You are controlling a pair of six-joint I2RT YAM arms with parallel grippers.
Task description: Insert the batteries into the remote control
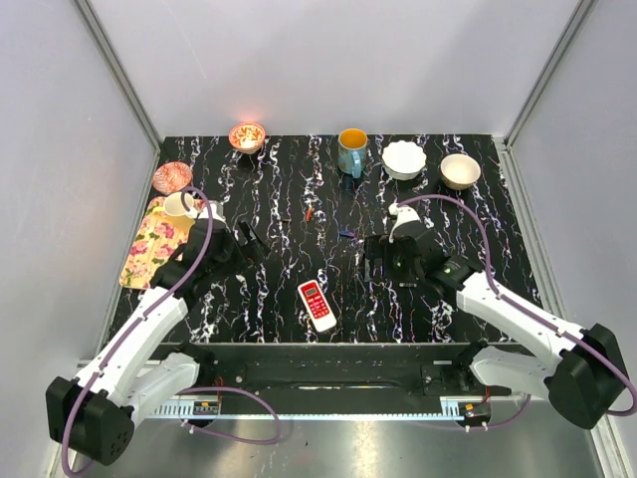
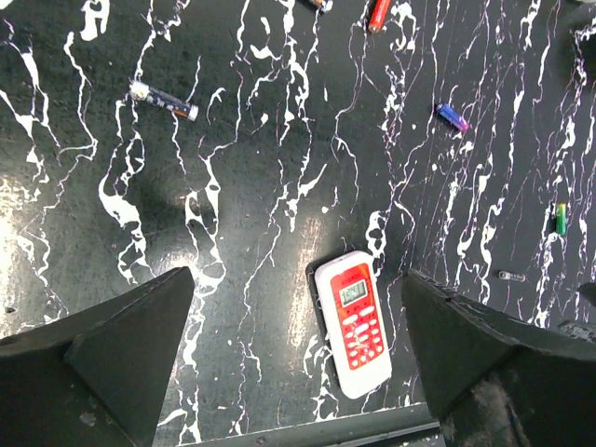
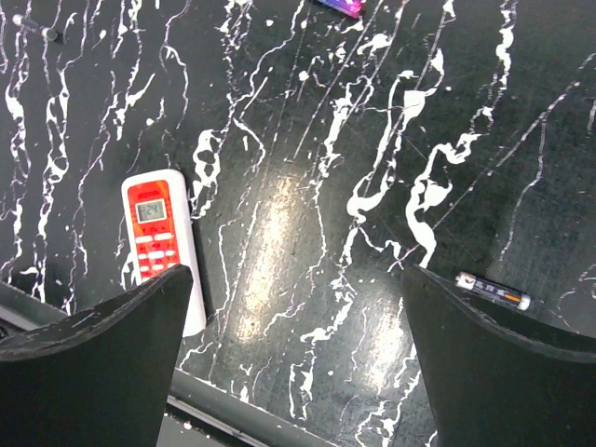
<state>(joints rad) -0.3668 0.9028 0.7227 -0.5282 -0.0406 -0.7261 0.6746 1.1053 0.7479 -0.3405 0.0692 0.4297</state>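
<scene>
Remote [image 1: 317, 305] face up on the table [image 1: 478, 249], red button face and pale display showing. Close to the front edge, roughly midway between the two arms. Lies a little slanted, display end toward the back.

Batteries loose on the black marbled top, most farther back and all well apart from the remote. Red battery [image 1: 310, 213] near the middle. Blue battery [image 1: 345, 234] to its right and a touch nearer the arms. Dark battery [image 2: 164, 101] with a silver tip, off to the left in the left wrist view. Banded battery [image 3: 493, 291], dark with an orange band, lying just beside the right finger in the right wrist view.

Left gripper [image 1: 247, 242] hanging above the table, back and left of the remote, jaws spread wide, nothing in them. Seen from its wrist: remote down on the surface, framed in the gap, untouched. Right gripper [image 1: 386, 257] back and right of the remote, just as wide, gripping nothing; in its own view the remote's near end tucked behind the left finger.

Along the back edge: patterned bowl [image 1: 246, 135], teal mug [image 1: 351, 149], white bowl [image 1: 403, 159], beige bowl [image 1: 460, 170]. Far left: pink dish [image 1: 171, 176], floral tray [image 1: 149, 249], white cup [image 1: 182, 204] at the tray's far end.
</scene>
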